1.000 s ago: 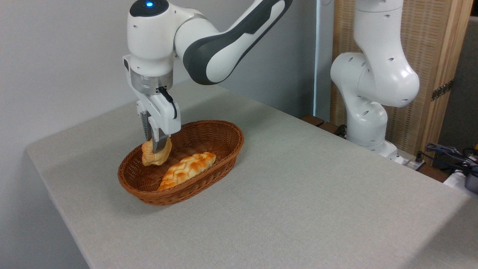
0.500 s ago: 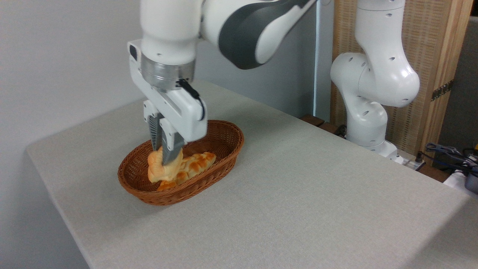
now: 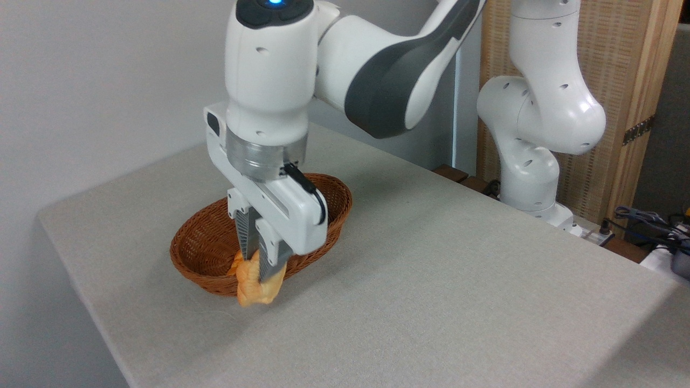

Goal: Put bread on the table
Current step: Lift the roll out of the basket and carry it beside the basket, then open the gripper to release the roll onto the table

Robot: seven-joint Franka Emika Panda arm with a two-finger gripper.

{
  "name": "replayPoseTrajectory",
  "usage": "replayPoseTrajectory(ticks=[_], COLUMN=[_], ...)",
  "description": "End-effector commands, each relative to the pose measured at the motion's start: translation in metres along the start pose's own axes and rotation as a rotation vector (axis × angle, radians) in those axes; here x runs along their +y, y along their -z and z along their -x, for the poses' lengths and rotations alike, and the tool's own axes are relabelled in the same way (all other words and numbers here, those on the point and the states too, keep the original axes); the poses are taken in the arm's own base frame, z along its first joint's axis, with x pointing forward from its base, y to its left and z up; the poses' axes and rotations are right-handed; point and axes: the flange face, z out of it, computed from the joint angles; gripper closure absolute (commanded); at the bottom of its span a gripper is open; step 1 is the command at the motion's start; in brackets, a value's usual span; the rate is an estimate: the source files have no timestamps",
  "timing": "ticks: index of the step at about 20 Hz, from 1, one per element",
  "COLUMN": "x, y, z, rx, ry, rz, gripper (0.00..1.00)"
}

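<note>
- The table (image 3: 431,302) lies bare and wide near me and to the right; its near-left edge is close, so I should favour the right.
- My gripper (image 3: 260,269) pinches the bread (image 3: 256,285), hanging over the basket (image 3: 199,258) near rim.
- I should lower gently, then release.

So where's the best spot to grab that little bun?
Across its paler fluted sides, coming straight down from above, as the hand does now: the bun is longer than it is wide, so two fingers can pinch opposite sides.
</note>
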Motion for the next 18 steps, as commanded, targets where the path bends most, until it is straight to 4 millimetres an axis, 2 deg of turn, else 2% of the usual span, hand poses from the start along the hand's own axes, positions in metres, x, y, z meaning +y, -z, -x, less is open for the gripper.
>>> replayPoseTrajectory(ticks=[1, 2, 18], x=[-0.0071, -0.0082, -0.0138], y=[0.0094, 0.0096, 0.0154], z=[0.0087, 0.0102, 0.0162], rx=[-0.057, -0.079, -0.093], ry=[-0.042, -0.055, -0.056], rz=[-0.052, -0.067, -0.087], gripper=[0.04, 0.00, 0.00])
